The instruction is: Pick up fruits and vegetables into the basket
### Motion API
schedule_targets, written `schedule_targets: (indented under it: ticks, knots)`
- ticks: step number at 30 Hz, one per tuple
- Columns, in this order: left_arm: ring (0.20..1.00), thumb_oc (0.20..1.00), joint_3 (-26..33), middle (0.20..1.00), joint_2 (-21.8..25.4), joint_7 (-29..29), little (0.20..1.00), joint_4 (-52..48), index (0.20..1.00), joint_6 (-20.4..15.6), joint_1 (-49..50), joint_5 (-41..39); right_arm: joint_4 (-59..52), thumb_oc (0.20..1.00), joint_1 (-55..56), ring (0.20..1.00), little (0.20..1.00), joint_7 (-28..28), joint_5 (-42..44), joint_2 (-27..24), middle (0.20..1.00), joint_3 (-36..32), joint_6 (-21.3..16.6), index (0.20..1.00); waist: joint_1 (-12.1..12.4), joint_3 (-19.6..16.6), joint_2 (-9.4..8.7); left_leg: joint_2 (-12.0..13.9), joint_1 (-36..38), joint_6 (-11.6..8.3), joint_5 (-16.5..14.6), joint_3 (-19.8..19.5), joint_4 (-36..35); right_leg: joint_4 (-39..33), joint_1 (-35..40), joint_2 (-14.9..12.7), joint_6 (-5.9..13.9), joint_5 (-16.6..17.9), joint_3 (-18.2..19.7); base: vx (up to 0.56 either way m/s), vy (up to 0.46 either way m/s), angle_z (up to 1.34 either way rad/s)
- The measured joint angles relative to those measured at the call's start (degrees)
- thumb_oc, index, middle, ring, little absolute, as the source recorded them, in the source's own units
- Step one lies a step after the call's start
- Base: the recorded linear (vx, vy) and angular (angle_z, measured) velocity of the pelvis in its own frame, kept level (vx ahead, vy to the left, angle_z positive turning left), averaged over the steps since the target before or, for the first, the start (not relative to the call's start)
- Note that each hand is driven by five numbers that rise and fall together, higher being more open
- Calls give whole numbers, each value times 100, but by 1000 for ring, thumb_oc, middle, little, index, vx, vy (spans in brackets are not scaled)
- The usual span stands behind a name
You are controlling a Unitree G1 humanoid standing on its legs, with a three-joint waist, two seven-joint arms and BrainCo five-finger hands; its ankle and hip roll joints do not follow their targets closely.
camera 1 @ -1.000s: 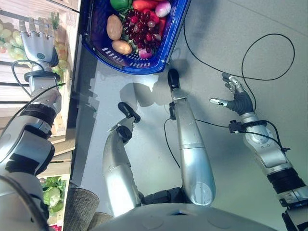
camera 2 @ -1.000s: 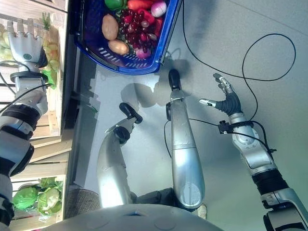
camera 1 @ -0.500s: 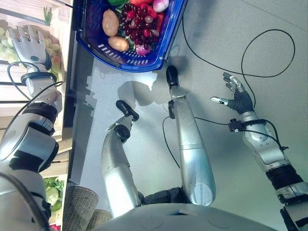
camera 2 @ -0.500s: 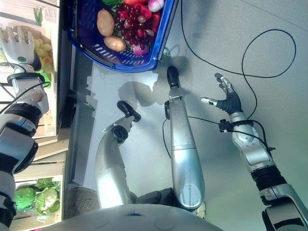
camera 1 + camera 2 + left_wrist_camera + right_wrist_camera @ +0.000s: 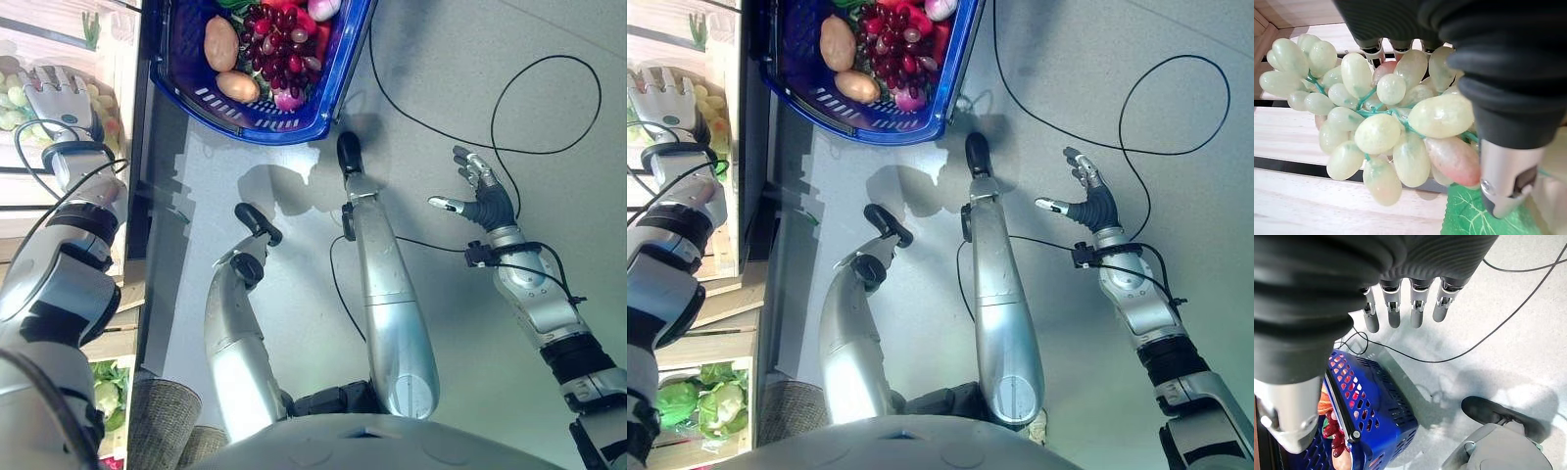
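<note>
Wooden shelf slats [image 5: 1298, 137] back my left hand [image 5: 64, 95], fingers open over pale green grapes [image 5: 1386, 132] (some blush pink), bunch lengthwise across my fingers; right hand [image 5: 480, 196] splayed loose.

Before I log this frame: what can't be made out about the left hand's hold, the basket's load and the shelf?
- Left hand on the green grapes: left wrist view, fingertips hidden behind the bunch, so grip unconfirmed.
- Blue basket: eye views, far part cut by the top edge, so its load can't be fully seen.
- Wooden shelf: cut by the left edge.
- Right hand: open over the floor, empty.
</note>
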Motion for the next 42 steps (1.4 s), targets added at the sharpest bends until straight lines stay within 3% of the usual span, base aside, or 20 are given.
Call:
schedule_targets:
  ticks: [8,9,17,22,26,29,33,37,42]
  knots:
    - [1000,1000,-119,1000,-82,-176,1000,13,1000,163,-17,270,156,1000,-17,1000,1000,-2,0,0,1000,3,-58,1000,42,-1,2,-2,0,-2,1,6,-4,-7,-6,14,-8,5,7,0,0,0]
    - [200,200,-122,200,-91,-208,200,51,200,165,-21,375,176,1000,-17,1000,1000,-2,2,0,1000,3,-78,1000,45,-1,2,-3,0,-2,1,7,-3,-7,-6,19,-9,6,10,0,0,0]
    - [200,200,-207,200,-226,-658,200,681,200,239,14,670,329,1000,-59,1000,1000,-5,2,0,1000,27,-296,1000,54,-3,2,0,-20,-40,-7,-102,-13,-6,-52,87,-20,16,60,-5,4,-4]
    - [200,200,-207,200,-279,-384,200,776,200,336,134,622,454,1000,-58,1000,1000,-12,1,3,1000,45,-426,1000,118,-3,1,-13,-73,-52,0,-155,-2,-23,-49,73,-17,27,31,-9,-4,3]
    - [200,200,-174,200,-279,135,200,769,200,328,250,1,455,1000,-58,1000,1000,-40,-3,30,1000,114,-525,1000,139,-1,-2,-23,-47,-52,-1,-176,1,-18,2,64,-14,50,10,0,0,0]
    - [200,200,129,200,-265,630,200,654,200,-100,371,-1463,456,1000,-36,1000,1000,-39,-8,97,1000,115,-540,1000,142,0,-4,-27,69,-51,0,-207,-8,-31,148,52,-13,49,-29,0,0,0]
    - [200,200,1280,200,-320,865,200,419,200,-1148,840,-3371,416,1000,84,1000,1000,-35,-26,225,1000,108,-587,1000,190,1,-9,-56,375,-48,3,-241,-55,-95,482,26,-11,47,-72,-12,16,3]
    - [200,200,2001,200,-386,861,200,176,200,-2011,1242,-4227,331,1000,271,1000,1000,14,-138,241,1000,-101,-572,1000,259,0,-20,-131,696,-32,50,-239,-190,-159,790,-46,16,30,-91,-15,21,8]
    - [200,200,2639,200,-543,685,200,-602,200,-2681,1856,-5253,-15,1000,428,1000,1000,128,-310,273,1000,-253,-346,1000,323,1,-24,-215,1166,-35,96,-268,-371,-239,1261,-114,33,19,-165,-9,-4,5]
